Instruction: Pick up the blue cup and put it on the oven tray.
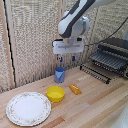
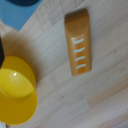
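The blue cup (image 1: 60, 75) stands upright on the wooden table, just behind the yellow bowl. My gripper (image 1: 66, 60) hangs above it with its fingers spread apart, open and holding nothing. One finger (image 1: 59, 60) is right over the cup's rim and the other is off toward the exterior view's right. The oven tray (image 1: 97, 71), a dark wire rack, sticks out of the black and silver toaster oven (image 1: 114, 52) at the exterior view's right. In the wrist view only a blue patch (image 2: 14, 19), probably the cup, shows at the picture's corner.
A yellow bowl (image 1: 55, 93) (image 2: 16, 90) sits in front of the cup. An orange ridged object (image 1: 75, 89) (image 2: 78, 42) lies beside the bowl. A patterned white plate (image 1: 28, 108) rests at the exterior view's front left. A woven screen backs the table.
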